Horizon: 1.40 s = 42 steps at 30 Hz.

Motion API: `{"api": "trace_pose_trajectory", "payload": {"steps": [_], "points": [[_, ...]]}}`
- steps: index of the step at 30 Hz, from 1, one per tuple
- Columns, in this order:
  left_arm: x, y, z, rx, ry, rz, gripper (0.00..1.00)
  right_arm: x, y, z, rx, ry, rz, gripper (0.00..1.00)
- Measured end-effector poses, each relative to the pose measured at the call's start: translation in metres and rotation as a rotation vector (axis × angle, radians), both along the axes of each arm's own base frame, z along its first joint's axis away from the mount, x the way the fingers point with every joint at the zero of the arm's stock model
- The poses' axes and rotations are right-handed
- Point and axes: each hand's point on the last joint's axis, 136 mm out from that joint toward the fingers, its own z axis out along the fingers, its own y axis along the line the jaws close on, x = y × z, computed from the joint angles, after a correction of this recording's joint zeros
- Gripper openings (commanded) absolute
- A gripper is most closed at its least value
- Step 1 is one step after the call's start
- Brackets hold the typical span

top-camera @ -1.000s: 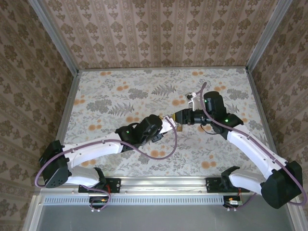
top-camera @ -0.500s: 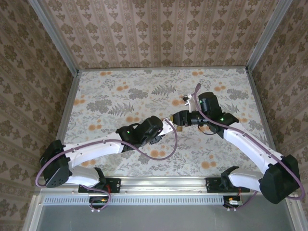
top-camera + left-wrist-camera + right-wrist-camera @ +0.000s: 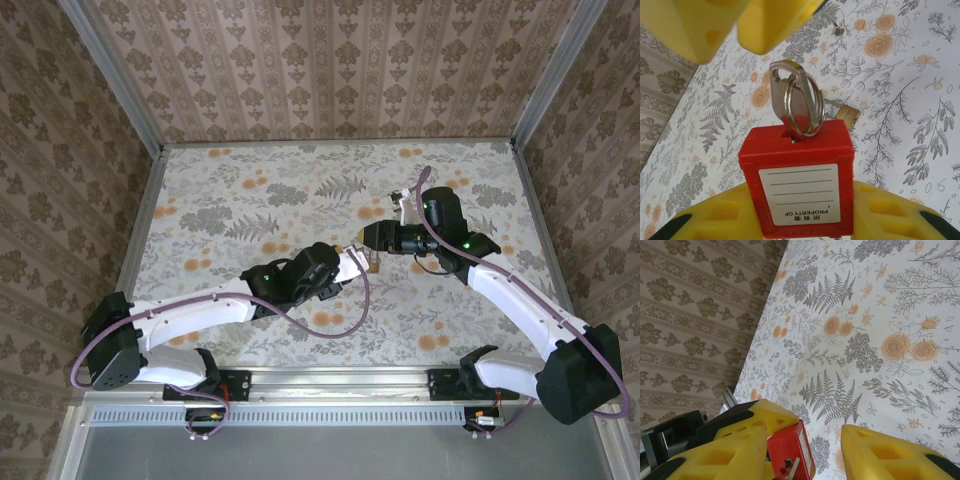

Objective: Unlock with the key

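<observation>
My left gripper [image 3: 800, 212] is shut on a red padlock [image 3: 796, 150] with a white label, holding it above the table. A silvery key [image 3: 790, 97] with a split ring stands in the slot at the padlock's free end. My right gripper [image 3: 807, 435] is open. Its yellow fingers [image 3: 772, 22] hover just past the key's head without closing on it. In the right wrist view the padlock [image 3: 790, 447] sits close to my left-hand finger [image 3: 710, 460], with a wide gap to the other finger. From above, both grippers [image 3: 352, 262] [image 3: 368, 238] meet at mid-table.
A small brass-coloured object [image 3: 847, 116] lies on the flowered tablecloth [image 3: 250, 200] just beneath the two grippers. Patterned walls [image 3: 330, 60] with metal corner posts enclose the table on three sides.
The right gripper dipped a little toward the padlock and came back up. The left arm and the padlock have stayed put.
</observation>
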Motion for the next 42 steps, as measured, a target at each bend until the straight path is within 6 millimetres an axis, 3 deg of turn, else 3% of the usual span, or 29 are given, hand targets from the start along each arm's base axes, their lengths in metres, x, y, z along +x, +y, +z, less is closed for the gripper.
{"api": "trace_pose_trajectory", "payload": {"steps": [6,9,13,17,30,37,42], "points": [[0.000,0.003,0.002,-0.030,0.026,-0.004,0.16,-0.015,0.001,-0.014,0.037,0.041,0.016,0.48],[-0.002,0.004,0.000,-0.049,0.060,-0.008,0.16,-0.021,-0.004,-0.010,0.042,0.010,0.007,0.48],[0.003,0.008,0.004,-0.082,0.081,0.014,0.16,-0.021,-0.015,-0.007,0.045,-0.025,-0.029,0.49],[0.003,0.009,0.003,-0.089,0.099,0.016,0.16,-0.021,-0.019,-0.016,0.036,-0.015,-0.041,0.49],[0.004,0.002,-0.019,-0.034,0.137,0.010,0.15,-0.034,0.007,-0.030,0.026,0.014,0.050,0.53],[0.005,0.001,-0.016,-0.040,0.136,0.010,0.15,-0.034,0.008,-0.033,0.020,0.021,0.050,0.53],[0.009,0.002,-0.014,-0.049,0.135,0.018,0.15,-0.035,0.000,-0.021,0.018,-0.028,0.031,0.54]]}}
